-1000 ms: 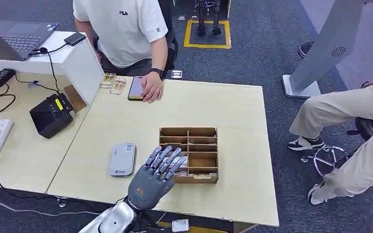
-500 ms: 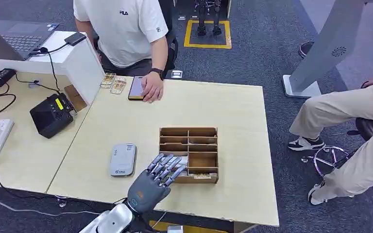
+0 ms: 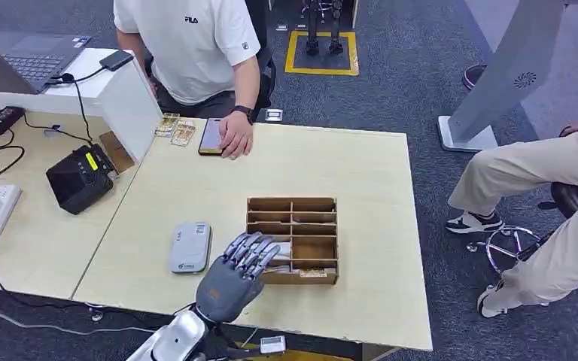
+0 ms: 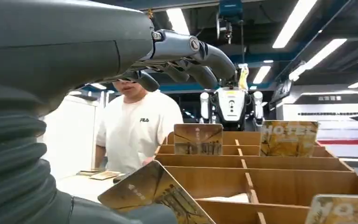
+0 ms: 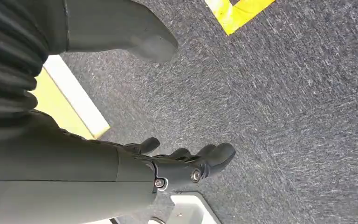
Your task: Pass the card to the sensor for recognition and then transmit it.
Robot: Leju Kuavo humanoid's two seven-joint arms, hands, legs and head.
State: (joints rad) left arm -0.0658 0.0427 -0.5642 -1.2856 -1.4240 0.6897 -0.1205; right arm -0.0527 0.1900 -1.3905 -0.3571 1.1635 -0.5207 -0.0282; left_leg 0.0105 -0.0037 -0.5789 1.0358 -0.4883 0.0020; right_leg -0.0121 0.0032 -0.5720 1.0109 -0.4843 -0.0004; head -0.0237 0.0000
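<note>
Left hand hovers at the near-left corner of the wooden organizer, fingers stretched forward over its edge. Wrist view shows a card resting by the thumb in the box's near-left slot; can't tell if it's actually pinched or just lying there. Looks like the pick-up step. Next move needs a firm pinch, then a lift clear of the dividers and a swing left to the grey sensor beside the box. More cards stand in the far slots. Right hand hangs over the carpet, fingers extended, holding nothing. Person sits across the table, hand on a phone, well clear.
</note>
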